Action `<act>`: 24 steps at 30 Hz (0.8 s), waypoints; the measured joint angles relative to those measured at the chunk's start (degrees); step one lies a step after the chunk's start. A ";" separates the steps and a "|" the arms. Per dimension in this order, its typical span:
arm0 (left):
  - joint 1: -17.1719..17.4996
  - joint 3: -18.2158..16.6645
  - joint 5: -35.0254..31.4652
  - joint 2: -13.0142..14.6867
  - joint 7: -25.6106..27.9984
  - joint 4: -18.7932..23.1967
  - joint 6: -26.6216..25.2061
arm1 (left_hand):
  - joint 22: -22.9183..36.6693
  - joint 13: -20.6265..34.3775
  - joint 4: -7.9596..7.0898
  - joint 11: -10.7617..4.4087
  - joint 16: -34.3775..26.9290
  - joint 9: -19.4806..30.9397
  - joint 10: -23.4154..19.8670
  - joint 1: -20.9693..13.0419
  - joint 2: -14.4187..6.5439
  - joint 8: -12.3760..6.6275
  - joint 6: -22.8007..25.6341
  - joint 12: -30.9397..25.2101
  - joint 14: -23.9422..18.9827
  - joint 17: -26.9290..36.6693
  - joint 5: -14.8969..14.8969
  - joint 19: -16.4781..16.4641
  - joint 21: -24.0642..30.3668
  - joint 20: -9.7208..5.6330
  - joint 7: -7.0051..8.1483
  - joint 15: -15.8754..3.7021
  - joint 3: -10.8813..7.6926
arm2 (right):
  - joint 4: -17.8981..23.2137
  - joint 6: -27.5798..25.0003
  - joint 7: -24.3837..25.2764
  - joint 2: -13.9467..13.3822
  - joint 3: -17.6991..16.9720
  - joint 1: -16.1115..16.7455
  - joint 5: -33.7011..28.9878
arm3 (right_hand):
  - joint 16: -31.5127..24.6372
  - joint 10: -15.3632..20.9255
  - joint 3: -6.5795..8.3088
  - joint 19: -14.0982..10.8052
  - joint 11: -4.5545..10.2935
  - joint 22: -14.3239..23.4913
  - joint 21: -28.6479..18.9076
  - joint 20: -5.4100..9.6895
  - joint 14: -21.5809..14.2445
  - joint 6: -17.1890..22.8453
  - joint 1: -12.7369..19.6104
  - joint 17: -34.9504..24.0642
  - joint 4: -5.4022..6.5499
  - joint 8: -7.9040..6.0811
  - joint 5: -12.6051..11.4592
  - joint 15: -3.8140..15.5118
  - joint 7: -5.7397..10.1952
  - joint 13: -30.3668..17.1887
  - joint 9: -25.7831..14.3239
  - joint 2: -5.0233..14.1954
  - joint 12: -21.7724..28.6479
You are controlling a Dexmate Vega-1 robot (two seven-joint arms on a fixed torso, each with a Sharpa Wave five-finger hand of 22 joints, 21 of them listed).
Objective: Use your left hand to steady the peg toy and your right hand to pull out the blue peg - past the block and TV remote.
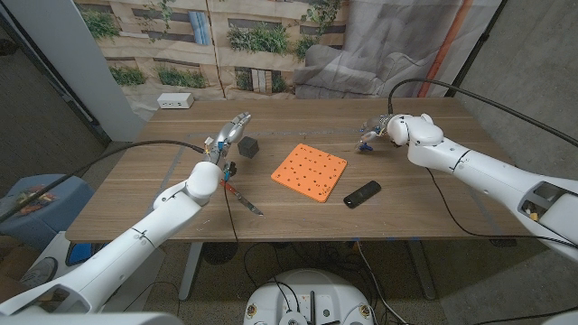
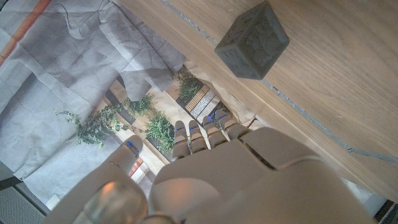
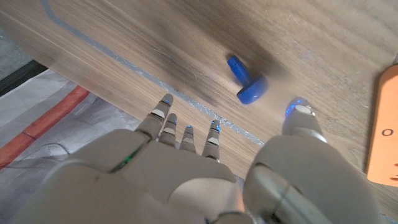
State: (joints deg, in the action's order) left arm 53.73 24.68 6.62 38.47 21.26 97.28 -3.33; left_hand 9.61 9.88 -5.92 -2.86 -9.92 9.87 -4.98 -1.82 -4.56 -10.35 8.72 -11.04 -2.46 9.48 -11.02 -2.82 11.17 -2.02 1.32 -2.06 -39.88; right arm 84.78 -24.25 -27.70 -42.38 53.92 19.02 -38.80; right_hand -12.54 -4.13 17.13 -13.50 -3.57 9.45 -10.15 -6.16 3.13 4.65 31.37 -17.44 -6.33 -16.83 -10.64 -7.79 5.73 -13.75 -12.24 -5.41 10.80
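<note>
The orange peg toy (image 1: 309, 171), a flat board with rows of holes, lies at the table's middle with no peg standing in it; its edge (image 3: 382, 124) also shows in the right wrist view. The blue peg (image 1: 366, 143) (image 3: 247, 82) lies on its side on the wood to the right of the board, just in front of my right hand (image 1: 381, 129) (image 3: 186, 174), whose fingers are spread and hold nothing. My left hand (image 1: 230, 134) (image 2: 236, 180) hovers with straight fingers beside the dark block (image 1: 248, 146) (image 2: 253, 40), left of the board.
A black TV remote (image 1: 362, 193) lies near the board's front right corner. A thin red-and-silver tool (image 1: 242, 199) lies in front of my left arm. A white power strip (image 1: 174, 101) sits at the far left edge. Cables trail over the table from both arms.
</note>
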 measured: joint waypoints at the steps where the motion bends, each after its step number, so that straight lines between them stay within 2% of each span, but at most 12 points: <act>1: -0.03 -0.03 0.00 -0.10 0.00 -0.22 0.00 | 0.00 0.00 0.00 0.00 0.00 0.00 0.00 0.00 0.00 0.00 0.00 0.00 0.00 0.00 0.00 -0.15 0.00 -0.01 0.00 0.00 0.00 | 0.00 0.18 -0.05 0.00 0.00 0.00 0.15 | 0.14 -0.23 0.00 0.09 -0.21 0.00 0.00 -0.10 0.27 -0.51 -0.02 0.00 0.00 0.33 0.00 -0.06 -0.14 0.00 0.01 0.02 0.00; 3: -0.16 -0.17 0.96 -0.41 -0.35 -1.05 1.02 | 0.00 0.00 0.00 0.00 0.00 0.00 0.00 0.00 0.00 0.00 0.00 0.00 0.00 0.00 0.00 -0.15 0.00 -0.01 0.00 0.00 0.00 | -0.03 0.79 -0.17 -0.20 -0.40 -0.02 0.77 | 0.15 -0.62 0.00 0.22 -0.60 0.00 0.00 -0.19 0.47 -1.04 -0.30 0.00 0.00 0.58 0.00 -0.11 -0.42 0.00 0.01 0.29 0.00; 5: -0.26 -0.32 1.53 -0.76 -0.52 -1.85 1.58 | 0.00 0.00 0.09 0.00 0.00 0.00 0.00 0.00 0.00 0.00 0.00 0.00 0.00 0.00 0.00 -0.15 0.00 -0.01 0.00 0.00 -0.09 | -0.03 1.28 -0.20 -0.27 -0.68 -0.02 1.51 | 0.15 -1.31 -0.16 1.00 -0.72 0.00 0.00 -0.55 0.93 -1.62 -1.01 0.00 0.16 1.11 0.00 -0.57 -0.85 0.00 0.00 -0.33 0.00; 6: -0.32 -0.37 2.08 -0.94 -0.62 -2.22 2.14 | 0.00 0.00 0.22 0.00 0.00 0.00 0.00 0.00 0.00 0.00 0.00 0.00 0.00 0.00 0.00 -0.15 0.00 -0.01 0.00 0.00 -0.22 | -0.03 1.35 -0.20 -0.33 -0.99 0.05 1.69 | 0.26 -1.48 -0.32 1.35 -0.60 0.00 0.00 -0.49 1.33 -2.09 -1.57 0.01 0.14 1.32 0.00 -0.54 -0.98 0.00 0.01 0.22 0.00; 8: -0.46 -0.48 2.86 -1.30 -0.76 -3.03 3.22 | 0.00 0.00 0.24 0.18 0.00 0.00 0.18 0.00 0.00 0.00 0.00 0.28 0.02 0.00 0.00 -0.15 0.00 -0.01 0.00 0.01 -0.24 | 0.02 1.62 -0.19 -0.45 -1.58 0.35 2.70 | 0.65 -2.08 -0.55 2.36 -1.09 0.00 0.00 -0.70 2.23 -3.51 -2.02 -0.21 0.23 2.14 0.00 -1.04 -1.06 0.01 0.16 -0.16 0.00; 13: -0.87 -0.66 3.93 -1.96 -0.95 -4.76 4.77 | 0.00 0.00 0.24 0.10 0.00 0.00 0.52 0.00 0.00 -0.01 -0.45 0.28 0.21 -0.01 0.00 -0.15 0.00 -0.01 0.01 0.21 -0.24 | 0.59 2.80 1.17 -0.85 -3.26 1.47 5.38 | 0.93 -3.27 -1.11 4.61 -1.02 0.00 0.20 -1.31 4.29 -6.46 -4.14 -0.26 0.79 3.96 0.00 -1.84 -1.14 0.01 0.47 0.22 0.00; 16: -1.07 -0.75 4.57 -2.26 -1.03 -5.67 5.89 | 0.00 0.00 0.24 0.10 0.00 0.00 0.52 0.00 0.00 -0.01 -0.44 0.28 0.21 -0.01 0.00 -0.15 0.00 -0.01 0.01 0.21 -0.24 | 1.04 3.51 2.48 -1.20 -5.04 2.75 7.36 | 1.11 -3.67 -1.26 6.34 -0.62 0.00 0.41 -0.99 5.17 -7.24 -4.75 -0.26 0.94 4.57 0.00 -1.51 -1.12 0.01 0.53 0.83 0.23; 21: -1.52 -1.01 5.72 -3.07 -1.27 -7.85 7.86 | 0.00 0.00 0.24 0.09 0.00 0.00 0.52 0.00 0.00 0.40 -1.08 0.28 0.34 -0.01 -0.01 -0.15 0.00 -0.01 0.02 0.08 -0.24 | 1.43 5.29 5.36 -1.64 -7.76 4.87 11.51 | 1.10 -4.06 -1.26 7.35 -0.20 0.00 0.41 0.02 5.93 -7.86 -4.77 -0.23 0.95 5.00 0.00 -0.74 -0.50 0.13 0.80 0.85 0.23; 23: -1.52 -1.01 5.94 -3.07 -1.42 -7.85 8.33 | 0.00 0.00 0.34 0.08 0.00 0.00 0.53 0.00 0.00 0.40 -1.07 0.28 0.42 -0.01 -0.01 -0.15 0.00 -0.01 0.01 -0.01 -0.34 | 1.48 6.03 6.49 -1.79 -8.98 5.83 13.08 | 1.10 -3.91 -1.26 7.65 0.54 0.00 0.40 0.32 6.28 -7.95 -5.30 -0.13 0.95 5.02 0.00 -0.39 -0.41 0.18 0.92 1.38 0.46; 24: -1.69 -1.08 6.22 -3.35 -1.54 -8.74 8.78 | 0.00 0.00 0.47 -0.12 0.00 0.00 0.73 0.00 0.00 0.40 -1.07 0.28 0.42 -0.01 -0.01 -0.15 0.00 -0.01 0.01 -0.01 -0.47 | 1.50 7.26 8.68 -1.89 -10.13 6.80 16.13 | 1.10 -3.75 -1.26 7.88 0.73 0.00 0.40 0.58 6.48 -7.95 -5.28 -0.10 0.94 5.02 0.00 -0.13 -0.41 0.18 1.01 1.36 0.46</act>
State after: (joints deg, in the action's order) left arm 52.04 23.60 12.84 35.13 19.72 88.54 5.45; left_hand 9.61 9.88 -5.46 -2.98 -9.93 9.87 -4.25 -1.81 -4.56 -9.95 7.65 -10.76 -2.04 9.47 -11.03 -2.97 11.17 -2.03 1.32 -2.07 -40.34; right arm 86.28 -16.99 -19.02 -44.27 43.78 25.83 -22.67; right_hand -11.44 -7.88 15.87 -5.62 -2.84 9.46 -9.75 -5.59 9.61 -3.30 26.09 -17.54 -5.38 -11.81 -10.64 -7.92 5.32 -13.57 -11.22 -4.05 11.26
